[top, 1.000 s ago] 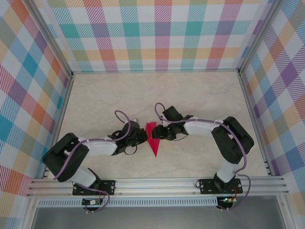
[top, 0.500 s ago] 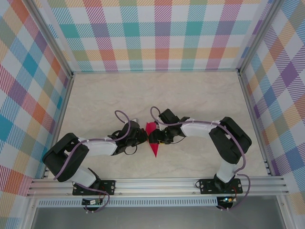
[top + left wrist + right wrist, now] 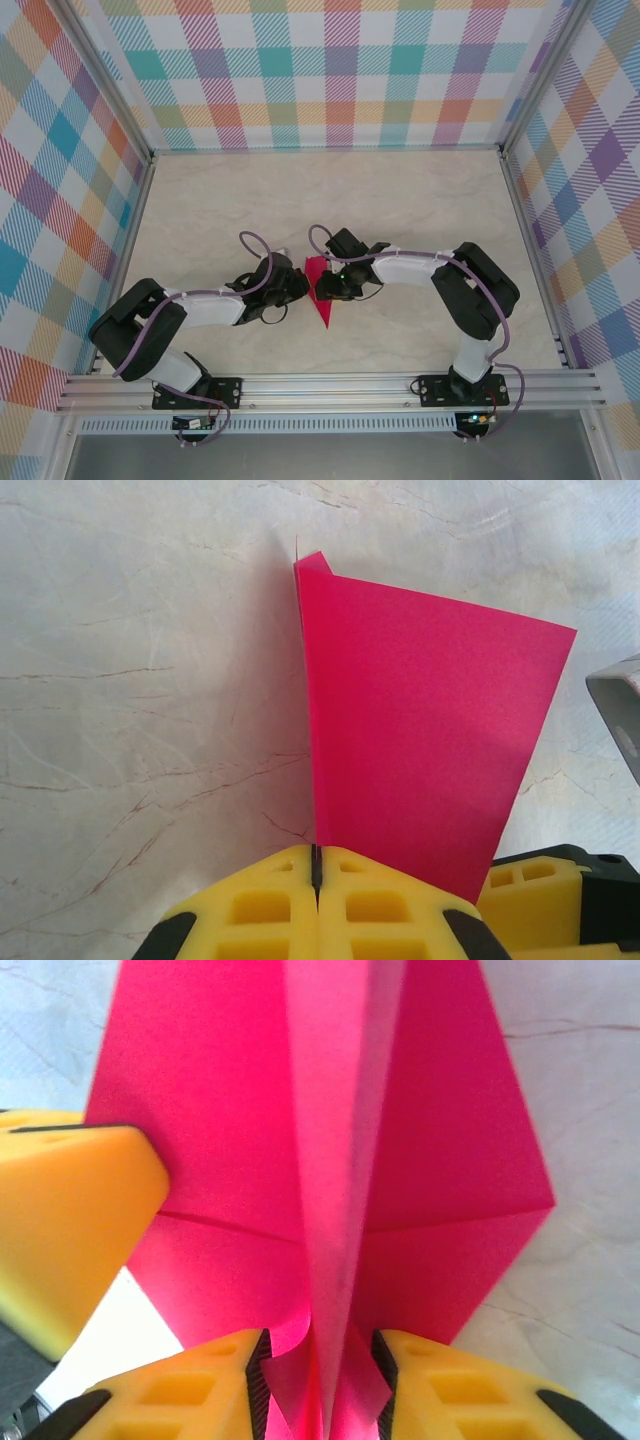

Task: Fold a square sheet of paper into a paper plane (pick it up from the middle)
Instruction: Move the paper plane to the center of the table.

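Observation:
The magenta-pink sheet of paper (image 3: pixel 321 296), folded into a narrow pointed dart shape, lies on the marble table between both arms, its tip toward the near edge. My left gripper (image 3: pixel 301 289) is at its left side. Its yellow jaws (image 3: pixel 315 865) are shut, with the paper's folded edge (image 3: pixel 420 720) running into the seam between them. My right gripper (image 3: pixel 324 287) reaches in from the right. Its jaws (image 3: pixel 320 1375) stand a little apart on either side of the paper's raised centre fold (image 3: pixel 335 1160), and loose flaps brush both pads.
The left gripper's yellow finger (image 3: pixel 70 1210) presses on the paper close to the right gripper. Checked walls and aluminium rails (image 3: pixel 330 388) enclose the marble table (image 3: pixel 330 200), which has free room behind and to both sides.
The right gripper has slid left onto the paper, and its jaws have narrowed around the centre fold. The left gripper has stayed shut in place.

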{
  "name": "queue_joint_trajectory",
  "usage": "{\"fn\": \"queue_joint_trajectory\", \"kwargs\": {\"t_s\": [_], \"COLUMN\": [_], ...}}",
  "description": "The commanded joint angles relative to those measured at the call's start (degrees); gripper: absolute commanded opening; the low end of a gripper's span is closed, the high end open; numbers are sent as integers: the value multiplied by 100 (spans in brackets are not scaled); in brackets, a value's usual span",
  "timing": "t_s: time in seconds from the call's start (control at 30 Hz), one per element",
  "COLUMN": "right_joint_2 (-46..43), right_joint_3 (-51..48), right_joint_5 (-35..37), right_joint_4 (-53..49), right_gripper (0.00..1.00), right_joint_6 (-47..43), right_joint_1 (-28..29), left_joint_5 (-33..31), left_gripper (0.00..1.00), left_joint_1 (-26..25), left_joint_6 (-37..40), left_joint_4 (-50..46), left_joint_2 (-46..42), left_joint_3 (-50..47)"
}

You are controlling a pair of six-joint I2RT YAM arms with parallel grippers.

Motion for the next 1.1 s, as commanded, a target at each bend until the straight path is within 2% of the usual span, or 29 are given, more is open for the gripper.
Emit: {"fn": "queue_joint_trajectory", "kwargs": {"t_s": [0.0, 0.1, 0.23, 0.3, 0.53, 0.63, 0.9, 1.07], "right_joint_2": [-19, -19, -23, -123, -493, -474, 46, 320], "right_joint_3": [86, 102, 174, 223, 744, 855, 1241, 1418], "right_joint_5": [233, 242, 299, 396, 1808, 2138, 2213, 2259], "right_joint_4": [-230, -228, -259, -323, -1716, -2052, -2209, -2267], "right_gripper": [31, 26, 7, 4, 7, 8, 10, 14], "right_joint_6": [17, 14, -165, -276, -669, -724, -511, -428], "right_joint_1": [63, 80, 80, 80, 54, 14, -16, -16], "left_joint_5": [-68, -86, -16, -79, -1262, -1642, -1818, -1726], "left_gripper": [0, 0, 10, 17, 58, 68, 80, 94], "left_joint_1": [21, 22, 23, 22, 30, 43, 56, 58], "left_joint_6": [-22, -19, 24, 84, 122, 43, -62, -56], "left_joint_4": [-74, -132, -381, -906, -3789, -4520, -4919, -4927], "left_joint_2": [-134, -170, -325, -446, -745, -673, -533, -458], "left_joint_3": [-5, -5, 88, 331, 1483, 1818, 1910, 1902]}}
